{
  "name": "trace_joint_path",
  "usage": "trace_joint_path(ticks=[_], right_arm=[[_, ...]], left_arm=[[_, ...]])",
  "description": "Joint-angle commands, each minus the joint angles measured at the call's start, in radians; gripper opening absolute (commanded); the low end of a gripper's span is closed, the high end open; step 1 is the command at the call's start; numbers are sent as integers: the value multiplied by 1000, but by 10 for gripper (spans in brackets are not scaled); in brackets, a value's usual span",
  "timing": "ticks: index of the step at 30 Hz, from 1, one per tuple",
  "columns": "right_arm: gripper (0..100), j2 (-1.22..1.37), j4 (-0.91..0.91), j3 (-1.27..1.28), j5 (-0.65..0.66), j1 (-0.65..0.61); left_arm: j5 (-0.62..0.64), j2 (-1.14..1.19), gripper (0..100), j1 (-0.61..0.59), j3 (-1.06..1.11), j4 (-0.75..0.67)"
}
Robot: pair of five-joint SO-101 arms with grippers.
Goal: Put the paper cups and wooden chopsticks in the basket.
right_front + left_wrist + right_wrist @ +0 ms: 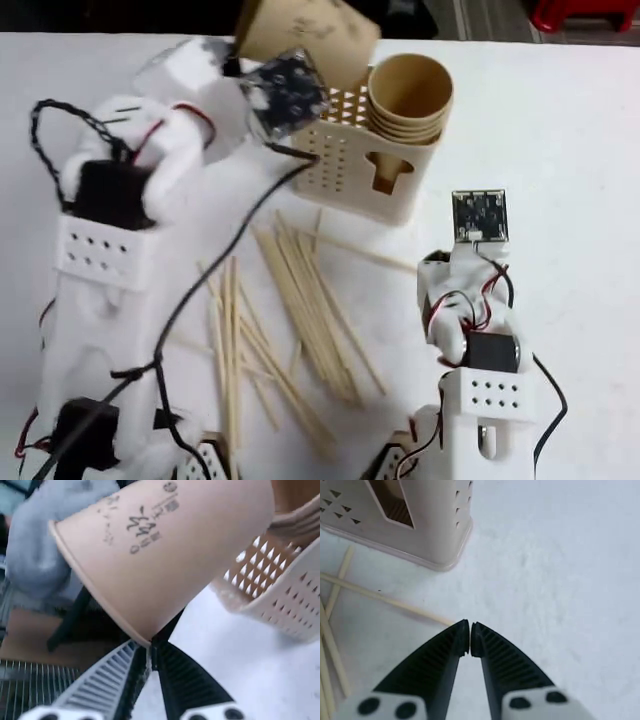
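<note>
High view first. The left arm (110, 200) is stretched out to the basket (360, 165). The paper cup (305, 35) it carries is cut off by the frame's top edge. A camera board (283, 92) on the wrist hides the spot where the cup is held. The stacked cups (410, 95) stand upright in one end of the basket, mouths up. The chopsticks (295, 315) lie loose on the table (560, 130). Most run lengthwise from the basket back towards the arm bases, and a few cross at an angle. Some of their near ends slip under a black cable (215, 270) and off the frame's lower edge. The right arm (470, 340) sits low beside them, just short of the basket.

Over to the left wrist view. The left gripper (150, 652) is pinched onto the paper cup's rim, and only that edge sits between the ribbed fingers. The cup is tipped over on its side. Its long axis runs from the rim at the gripper out towards the basket, and its base end is cropped away. It seems to hang clear of the basket wall, though the angle is poor.

Right wrist view now. The right gripper (469, 637) is clenched with nothing in it, poised over bare table. One chopstick lies flat in front of it, with one end reaching just beside the tips. The basket's corner sits beyond, its top cut off.
</note>
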Motion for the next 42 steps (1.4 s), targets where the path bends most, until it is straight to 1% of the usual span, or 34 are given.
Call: trace_joint_path(ticks=[1,7,10,19,28,33,42], right_arm=[[18,-18,-18,-11,8,5],[18,-18,-18,-11,8,5],[18,-18,-18,-11,8,5],[18,-18,-18,-11,8,5],[18,-18,-18,-11,8,5],[18,-18,-18,-11,8,5],[18,-18,-18,-11,8,5]], left_arm=[[8,-30,23,105,-40,-58],[3,85,23,156,-51,-80],[2,124,23,159,-51,-81],[0,197,23,154,-51,-149],[0,208,32,148,-51,-173],[3,208,99,150,-49,-178],[3,202,105,153,-51,-183]])
